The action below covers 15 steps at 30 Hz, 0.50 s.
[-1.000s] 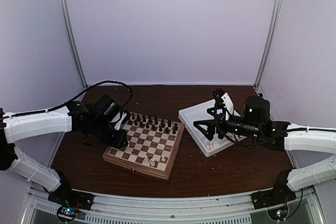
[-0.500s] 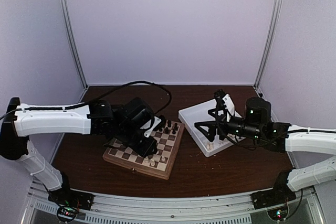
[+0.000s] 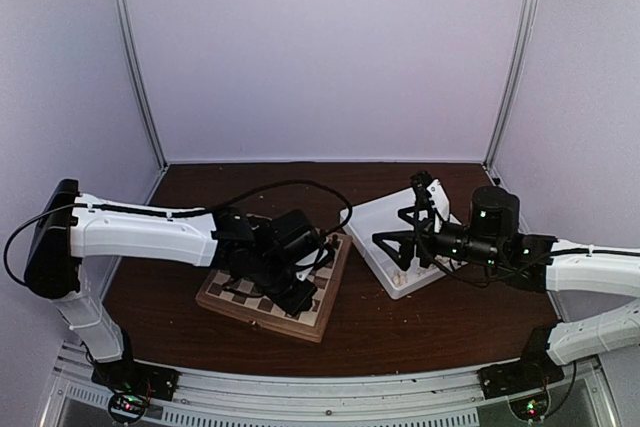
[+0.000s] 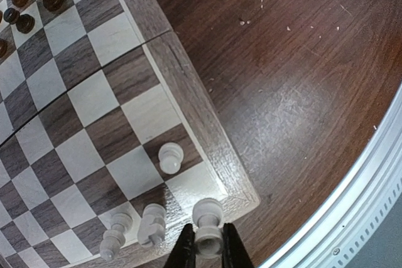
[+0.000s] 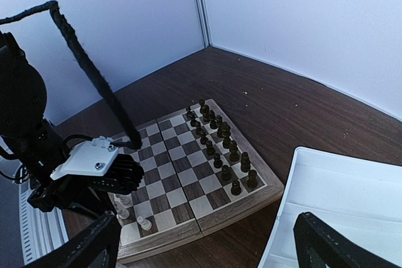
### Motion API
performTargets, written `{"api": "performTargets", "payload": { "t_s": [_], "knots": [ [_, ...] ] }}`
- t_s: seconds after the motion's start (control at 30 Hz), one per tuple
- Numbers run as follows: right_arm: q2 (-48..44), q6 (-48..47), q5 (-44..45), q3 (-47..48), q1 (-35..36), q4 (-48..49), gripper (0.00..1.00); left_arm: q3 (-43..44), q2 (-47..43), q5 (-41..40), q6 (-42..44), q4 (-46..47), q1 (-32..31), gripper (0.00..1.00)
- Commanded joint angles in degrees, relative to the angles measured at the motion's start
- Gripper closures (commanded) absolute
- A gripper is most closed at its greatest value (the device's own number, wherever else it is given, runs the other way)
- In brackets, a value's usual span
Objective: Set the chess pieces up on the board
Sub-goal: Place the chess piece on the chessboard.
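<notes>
The walls are pale lilac and the table (image 3: 440, 327) is dark brown wood. At the left of the top view, the white left arm (image 3: 140, 232) reaches to the right over the board (image 3: 262, 319) and hides most of its squares. A black cable (image 3: 300, 187) loops above it. The board lies at the lower centre of that view. It is turned a little, so its sides run slanted to the table edge, and a seam crosses its middle.

In the left wrist view, the left gripper (image 4: 208, 252) is at the bottom edge, with its jaws pressed together on one cream piece (image 4: 208, 218). This piece is over the corner of the board, where the last light square meets the frame. I cannot tell if it touches the wood. Its long axis runs up and down in the frame, with the round head toward the bottom. The three cream chess pieces (image 4: 169, 158) on the board point the same way: one stands alone at lower centre, and two stand side by side at the lower left. That makes four cream ones in this view.

The dark pieces (image 5: 220, 136) stand in two rows along one side of the board. They are too small for an exact count.

To the right of the board, and apart from it, lies one white tray (image 3: 362, 222). The right gripper (image 3: 397, 215) hangs over it with the jaws wide apart, holding nothing.
</notes>
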Motion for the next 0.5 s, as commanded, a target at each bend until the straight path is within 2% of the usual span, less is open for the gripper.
{"api": "performTargets", "payload": {
  "t_s": [0.0,0.47],
  "knots": [
    [-1.2,0.3,1.1,-1.0,-0.3,0.7,0.00,1.9,1.9,0.2,1.2,2.1,-0.2,0.99],
    [-2.4,-0.1,1.9,-1.2,-0.3,0.3,0.00,2.4,5.4,0.2,2.2,1.9,-0.3,0.98]
  ]
}}
